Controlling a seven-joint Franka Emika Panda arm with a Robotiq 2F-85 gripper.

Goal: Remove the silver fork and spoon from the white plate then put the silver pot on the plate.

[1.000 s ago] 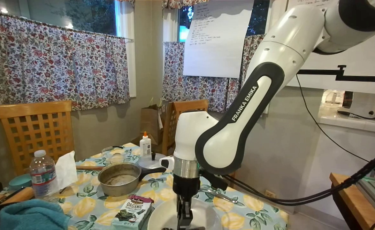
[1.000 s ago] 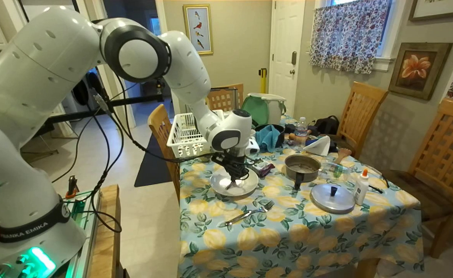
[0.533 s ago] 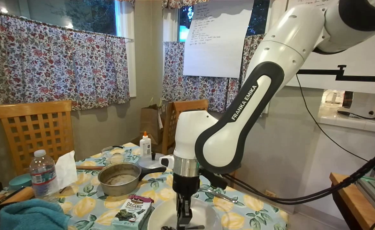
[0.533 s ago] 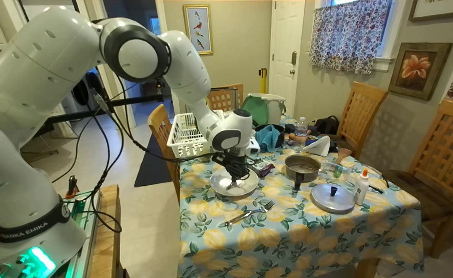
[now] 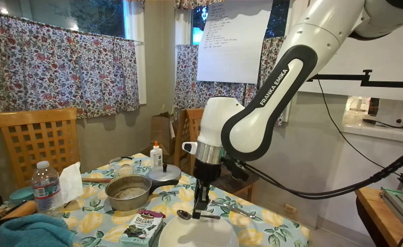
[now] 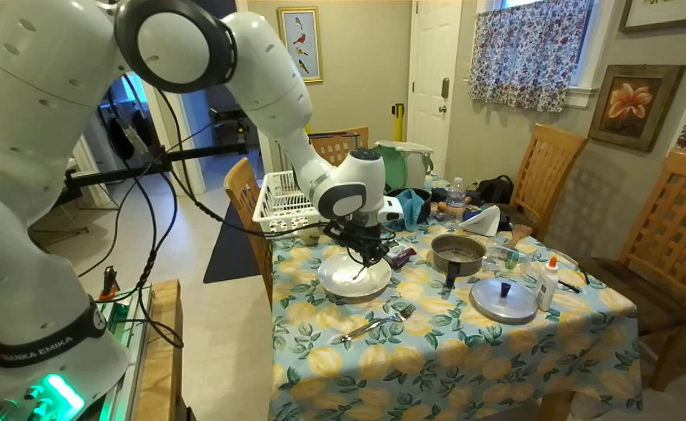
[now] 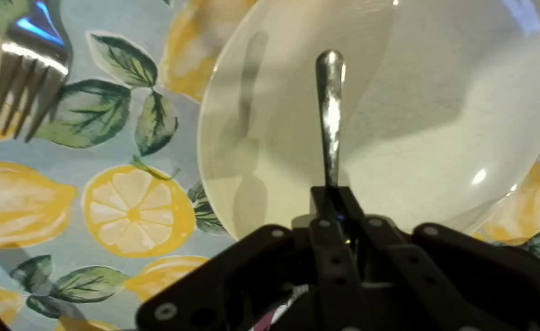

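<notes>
My gripper [image 5: 197, 212] is shut on the silver spoon [image 5: 184, 214] and holds it above the white plate [image 5: 201, 236]. In the wrist view the spoon's handle [image 7: 330, 105] sticks out past the fingertips [image 7: 334, 195], and its shadow falls on the plate [image 7: 412, 161]. The spoon's bowl is hidden there by the gripper. The silver fork [image 6: 381, 324] lies on the tablecloth beside the plate [image 6: 343, 278]; it also shows at the wrist view's upper left [image 7: 33, 69]. The silver pot [image 5: 129, 197] stands on the table with its dark handle out, also seen in an exterior view [image 6: 458, 257].
A pot lid [image 6: 503, 301] and a glue bottle [image 6: 547, 283] stand near the pot. A seaweed snack pack [image 5: 143, 228] lies close by the plate. A water bottle [image 5: 46, 188], a blue towel [image 5: 35, 231] and a white basket [image 6: 284, 204] are farther along the table.
My gripper has risen from the plate with the spoon in it. The arm has swung up and slightly to the side. The fork, plate and pot have not moved.
</notes>
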